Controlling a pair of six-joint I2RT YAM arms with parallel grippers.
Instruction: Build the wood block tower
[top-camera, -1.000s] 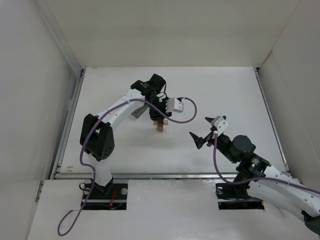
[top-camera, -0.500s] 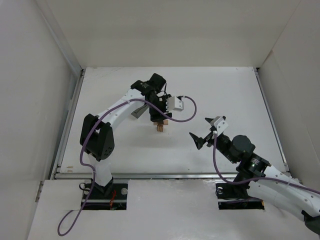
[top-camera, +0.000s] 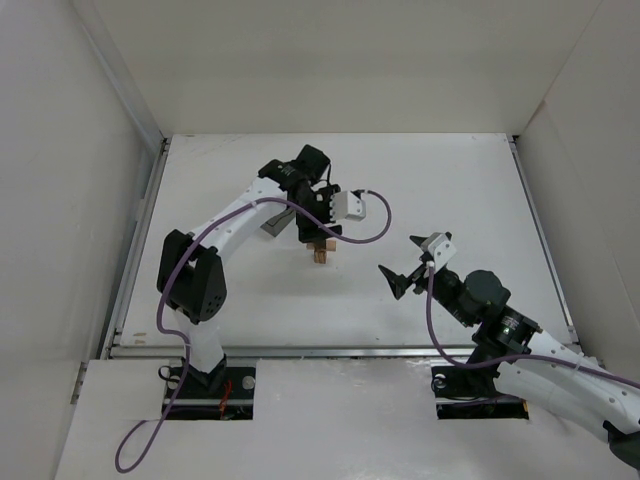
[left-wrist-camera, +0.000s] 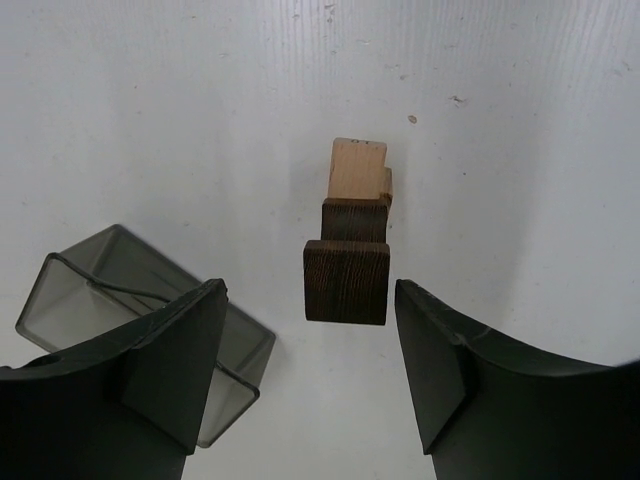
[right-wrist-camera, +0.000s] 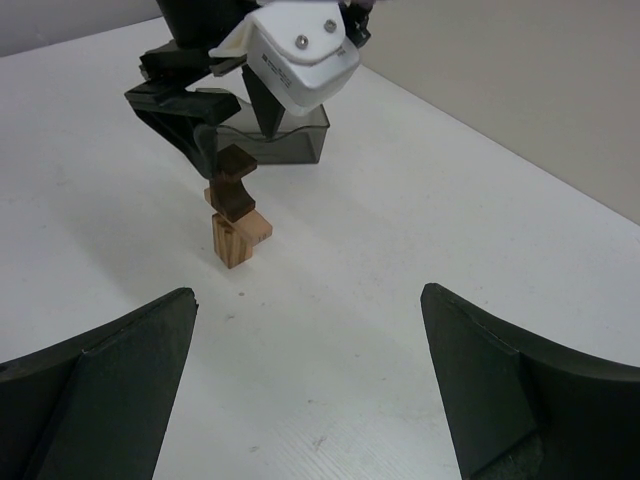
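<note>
Starting nearest the bases: the right gripper (top-camera: 409, 258) was parked high over the near right side of the table (top-camera: 450, 190), fingers spread wide and pinching nothing, well apart from the action; its wrist cam just looked across at the stack from a distance. Further in, about mid-table, stood the wood block tower (top-camera: 321, 252); from the right wrist view it had a light tan block at the bottom and two dark brown ones above it, laid crosswise, with maybe a sliver of another tan piece tucked in (too small for me to be sure). The left gripper (left-wrist-camera: 310, 370) hung right over it, jaws apart with one finger on each side of the top dark block (left-wrist-camera: 346, 280); the left wrist view showed white table between the block and both fingers, so I'd say it wasn't gripping it and the block sat on the stack by itself. A bit further and to the left lay the translucent grey bin (left-wrist-camera: 140, 330), just beside the tower; I couldn't make out any blocks inside. So progress-wise: I'd call it well along, a few layers up and looking steady enough; I couldn't spot any loose blocks waiting anywhere, so what's left is probably just lifting the left arm clear without bumping the top, unless more pieces were hidden from these cameras.
</note>
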